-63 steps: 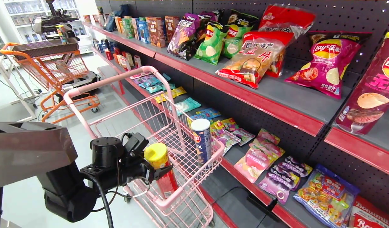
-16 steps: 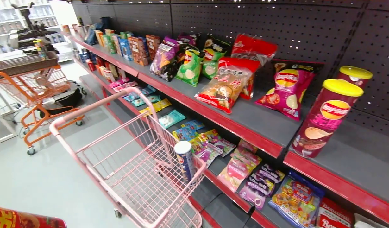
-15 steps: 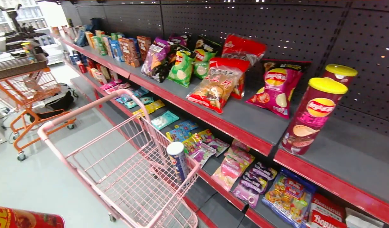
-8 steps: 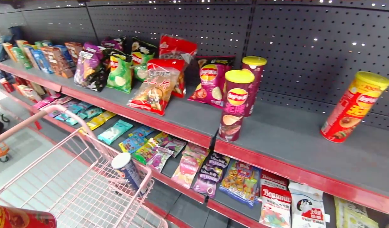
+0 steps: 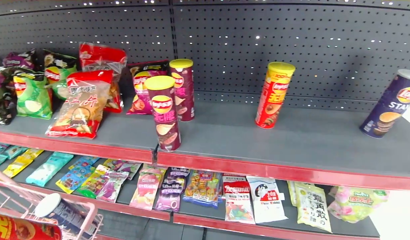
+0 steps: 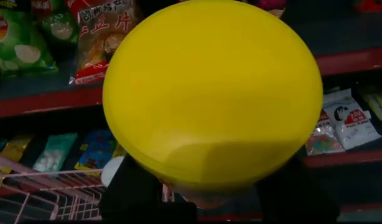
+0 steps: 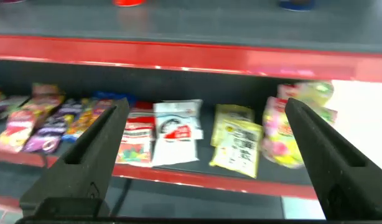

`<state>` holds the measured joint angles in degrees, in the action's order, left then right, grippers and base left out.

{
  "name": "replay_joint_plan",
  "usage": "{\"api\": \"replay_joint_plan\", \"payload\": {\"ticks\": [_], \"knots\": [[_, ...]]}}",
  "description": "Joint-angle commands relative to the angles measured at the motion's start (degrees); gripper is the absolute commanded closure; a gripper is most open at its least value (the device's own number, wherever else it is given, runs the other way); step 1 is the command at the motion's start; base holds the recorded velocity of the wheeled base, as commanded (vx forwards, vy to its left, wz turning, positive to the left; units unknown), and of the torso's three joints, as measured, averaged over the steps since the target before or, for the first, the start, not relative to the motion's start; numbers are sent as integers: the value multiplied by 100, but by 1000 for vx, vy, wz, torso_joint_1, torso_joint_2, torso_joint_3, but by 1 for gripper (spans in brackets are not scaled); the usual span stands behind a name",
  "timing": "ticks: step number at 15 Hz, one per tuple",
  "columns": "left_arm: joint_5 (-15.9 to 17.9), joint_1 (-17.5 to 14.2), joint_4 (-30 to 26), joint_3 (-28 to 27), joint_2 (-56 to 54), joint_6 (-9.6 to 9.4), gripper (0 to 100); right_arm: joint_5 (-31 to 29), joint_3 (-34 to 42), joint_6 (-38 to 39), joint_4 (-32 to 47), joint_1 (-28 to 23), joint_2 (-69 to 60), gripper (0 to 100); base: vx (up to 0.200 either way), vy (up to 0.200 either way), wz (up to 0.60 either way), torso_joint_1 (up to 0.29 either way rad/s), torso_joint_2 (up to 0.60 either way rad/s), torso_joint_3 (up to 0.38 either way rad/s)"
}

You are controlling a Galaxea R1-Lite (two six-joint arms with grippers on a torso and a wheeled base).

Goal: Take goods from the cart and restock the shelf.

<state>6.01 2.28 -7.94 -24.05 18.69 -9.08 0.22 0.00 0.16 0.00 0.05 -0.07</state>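
Our left gripper (image 6: 211, 198) is closed on a red cardboard crisp tube with a yellow plastic lid (image 6: 213, 93), its dark fingers showing either side just under the lid. Our right gripper (image 7: 203, 155) gapes wide with nothing in it.

We take the standing red tube (image 5: 275, 95) on the grey upper shelf with the red front edge (image 5: 291, 143) as our mark. The held tube hangs well below it and far to our left of it, lower than the board it stands on. It looks tipped well off upright in the head view.

We see several risks in carrying it up:
- Rising too close in could catch the tube on that red edge and twist it in our grip.
- Two maroon tubes with yellow lids (image 5: 164, 113) stand between our load and the standing red tube. A low sweep across could bowl them over.
- Setting down too near the standing red tube could nudge it, and such tall, narrow things probably topple easily.
- If we let go while the tube leans, it would likely fall and roll off the front.
- Our grip seems high on the tube, so the bottom may swing.
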Motion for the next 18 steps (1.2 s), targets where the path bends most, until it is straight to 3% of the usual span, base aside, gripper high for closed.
{"api": "replay_joint_plan", "payload": {"ticks": [1,6,11,18], "knots": [[-12,1,11,-179,293,-85,100,4,0,2,0,4,7,0,0,0,0,0,0,0],[-30,-8,3,-425,451,-111,100,13,0,-25,0,4,7,0,0,0,0,0,0,0],[-3,1,3,-399,408,-199,100,22,0,-25,0,4,7,0,200,0,0,-3,-3,1],[269,27,-15,-372,232,-226,100,22,0,-25,0,4,7,0,0,0,0,86,-203,-113]]}}
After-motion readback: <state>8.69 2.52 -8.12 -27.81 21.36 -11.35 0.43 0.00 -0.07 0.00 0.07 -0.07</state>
